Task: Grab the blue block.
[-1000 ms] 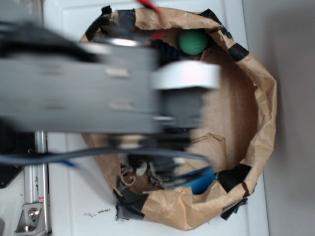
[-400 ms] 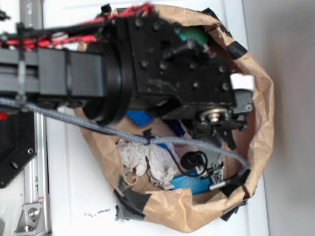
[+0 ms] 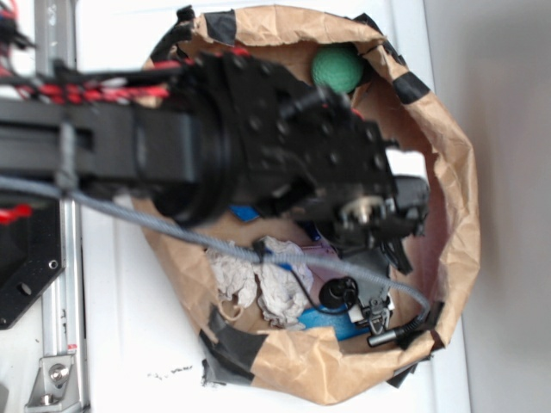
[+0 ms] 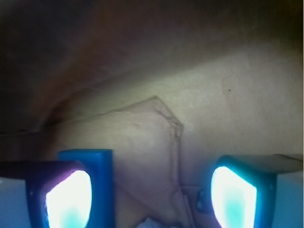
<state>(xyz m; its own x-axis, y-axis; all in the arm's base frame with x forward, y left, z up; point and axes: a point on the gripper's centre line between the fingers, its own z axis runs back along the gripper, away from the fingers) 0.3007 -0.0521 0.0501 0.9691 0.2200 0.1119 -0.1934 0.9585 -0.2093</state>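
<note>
The arm (image 3: 129,151) enters from the left of the exterior view and reaches horizontally across the rim of the paper-lined basket (image 3: 456,215). Red and black cables (image 3: 103,86) run along its upper side, and a grey braided cable (image 3: 155,219) crosses below it. The black wrist housing covers the middle of the basket, with the gripper (image 3: 383,232) at its right end, low inside the basket near the right wall.

In the wrist view the gripper (image 4: 152,194) has its two fingers spread well apart, one pad (image 4: 69,199) at the left and one at the right, both glowing pale cyan. The brown paper floor (image 4: 142,142), with a raised crease, shows in the gap between them, as does the blue block beside the left pad; nothing is pinched.

The blue block (image 3: 331,320) lies on the basket floor at the lower edge of the exterior view, just right of a crumpled grey-white rag (image 3: 258,288). It is a flat cyan slab, mostly hidden by the gripper hardware above it. Whether the gripper touches it cannot be told.

A green ball (image 3: 337,70) sits at the upper rim, well apart from the block.
</note>
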